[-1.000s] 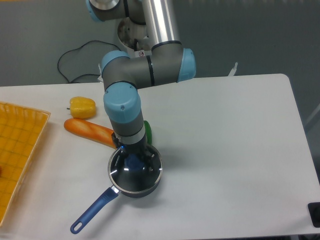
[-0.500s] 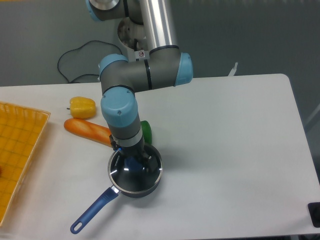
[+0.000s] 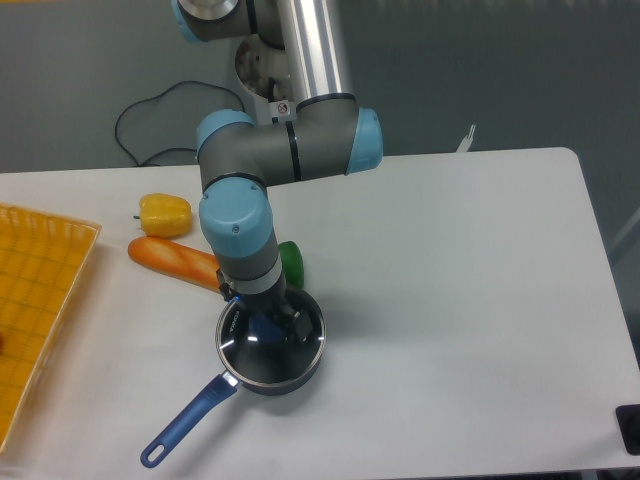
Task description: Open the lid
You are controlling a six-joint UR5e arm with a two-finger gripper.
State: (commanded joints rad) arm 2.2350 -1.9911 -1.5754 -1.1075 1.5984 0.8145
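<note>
1 gripper (image 3: 266, 322) points straight down at the blue knob of 1 lid (image 3: 272, 342), which sits on 1 saucepan (image 3: 250, 381) — whether the jaws clasp the knob I cannot tell. From the pan, 1 green vegetable (image 3: 291, 262) lies at 12 o'clock; 1 carrot (image 3: 175, 260), 1 yellow pepper (image 3: 164, 213) and 1 yellow tray (image 3: 30, 300) lie toward 10.

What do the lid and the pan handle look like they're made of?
Lid: apparently clear glass, since the pan's dark inside shows through, with glare; thin shiny rim looks metal; blue knob, material unclear. Pan handle: smooth blue, possibly plastic or coated metal.
</note>
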